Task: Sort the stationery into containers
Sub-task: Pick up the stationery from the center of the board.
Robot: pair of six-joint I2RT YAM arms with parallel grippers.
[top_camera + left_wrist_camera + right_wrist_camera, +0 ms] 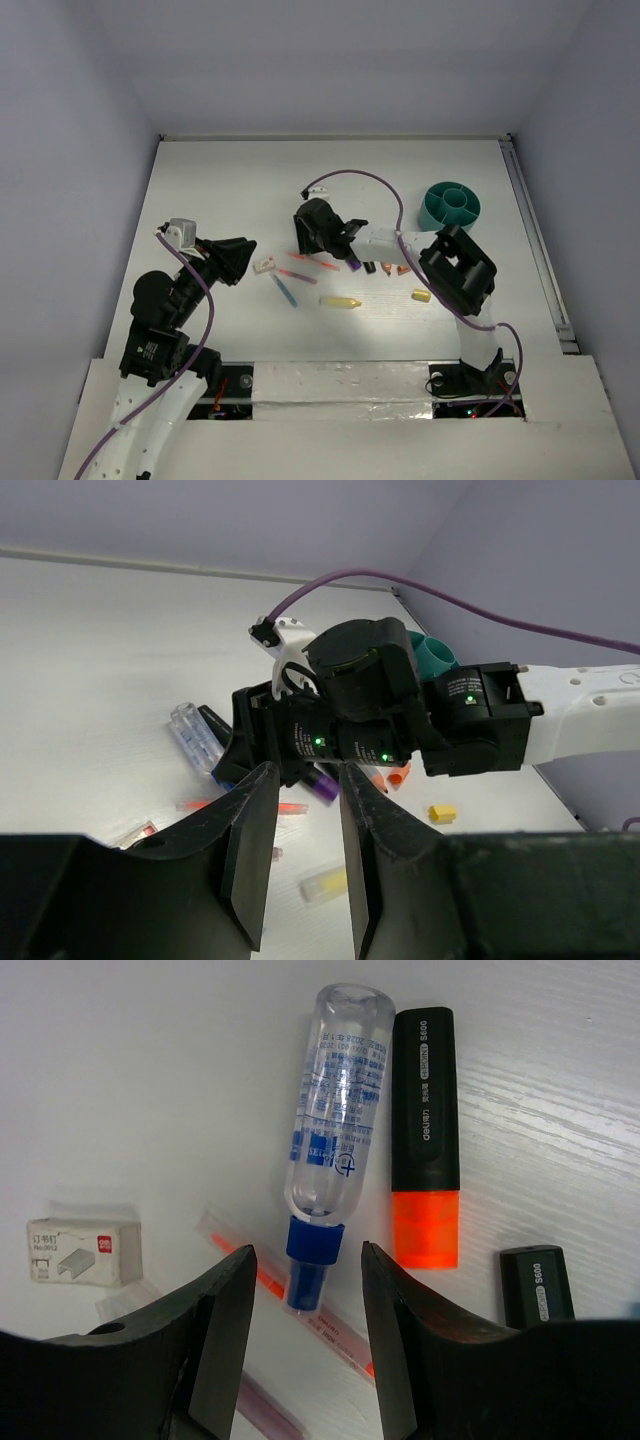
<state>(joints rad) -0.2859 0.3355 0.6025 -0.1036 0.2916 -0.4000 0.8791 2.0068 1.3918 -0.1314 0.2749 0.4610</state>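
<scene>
Blue-capped clear bottle (pixel 335 1110) lies on tabletop (pixel 150 1060), cap pointing 6 o'clock between wide-parted fingers of right claw (pixel 305 1272); left claw (pixel 306 780) narrowly parted, empty.

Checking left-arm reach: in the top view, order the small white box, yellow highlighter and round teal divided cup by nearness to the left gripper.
1. Small white box, just right of the left gripper.
2. Yellow highlighter, in the middle.
3. Round teal divided cup, far right.
</scene>
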